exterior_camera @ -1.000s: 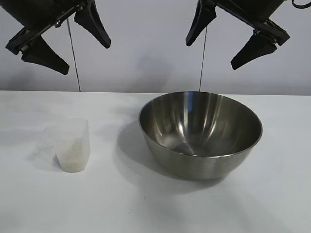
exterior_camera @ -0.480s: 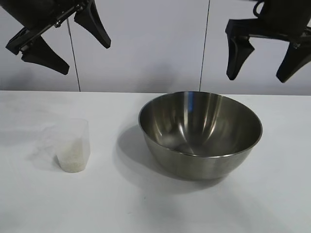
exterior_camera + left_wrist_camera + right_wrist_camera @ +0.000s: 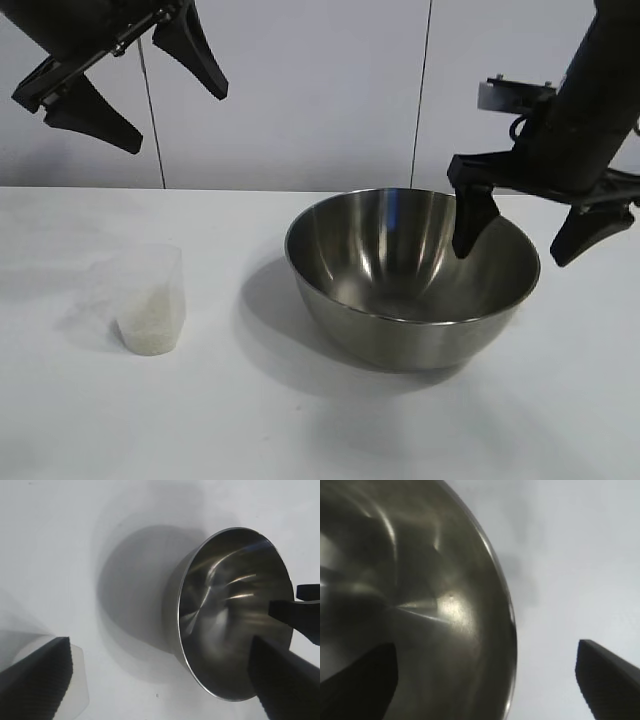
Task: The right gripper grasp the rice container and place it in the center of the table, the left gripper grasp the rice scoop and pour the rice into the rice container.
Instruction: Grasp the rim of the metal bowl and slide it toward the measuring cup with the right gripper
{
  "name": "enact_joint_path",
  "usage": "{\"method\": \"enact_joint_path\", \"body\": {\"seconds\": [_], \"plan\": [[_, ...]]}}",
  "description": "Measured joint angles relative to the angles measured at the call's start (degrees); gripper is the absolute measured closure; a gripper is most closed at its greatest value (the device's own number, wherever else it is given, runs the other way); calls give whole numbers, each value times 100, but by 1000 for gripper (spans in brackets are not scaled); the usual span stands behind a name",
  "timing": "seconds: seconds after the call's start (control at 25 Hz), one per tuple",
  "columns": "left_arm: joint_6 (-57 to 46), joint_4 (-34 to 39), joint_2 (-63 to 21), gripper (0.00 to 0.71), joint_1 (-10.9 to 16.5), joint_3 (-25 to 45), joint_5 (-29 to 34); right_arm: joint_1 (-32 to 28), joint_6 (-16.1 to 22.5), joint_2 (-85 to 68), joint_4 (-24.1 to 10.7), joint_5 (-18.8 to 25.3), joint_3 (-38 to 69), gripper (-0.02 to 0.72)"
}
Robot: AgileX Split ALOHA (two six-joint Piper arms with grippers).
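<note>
Rice scoop (image 3: 148, 300) well left of rice container (image 3: 412, 275).

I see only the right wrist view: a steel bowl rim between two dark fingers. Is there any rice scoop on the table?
Observer: Yes. A clear plastic rice scoop stands on the table, apart from the steel bowl, on the side toward the left arm.
Operator: Is rice in it?
Observer: Yes, white rice fills its lower part.
Operator: Where is the left gripper?
Observer: The left gripper hangs open, high above the scoop.
Operator: And my right gripper?
Observer: The right gripper is open, one finger inside the bowl, the other outside its rim.
</note>
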Motion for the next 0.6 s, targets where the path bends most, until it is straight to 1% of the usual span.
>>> {"method": "enact_joint_path", "body": {"seconds": [0.16, 0.2, 0.24, 0.32, 0.4, 0.52, 0.6], "plan": [[0, 0, 0, 24, 0, 0, 0, 0, 0, 257, 61, -175, 0, 44], [0, 0, 0, 24, 0, 0, 0, 0, 0, 310, 61, -186, 0, 52], [0, 0, 0, 24, 0, 0, 0, 0, 0, 352, 75, -200, 0, 76], [0, 0, 0, 24, 0, 0, 0, 0, 0, 393, 122, -200, 0, 166], [0, 0, 0, 24, 0, 0, 0, 0, 0, 411, 161, -204, 0, 272], [0, 0, 0, 24, 0, 0, 0, 0, 0, 416, 177, -211, 0, 372], [0, 0, 0, 24, 0, 0, 0, 0, 0, 416, 187, -217, 0, 477]]}}
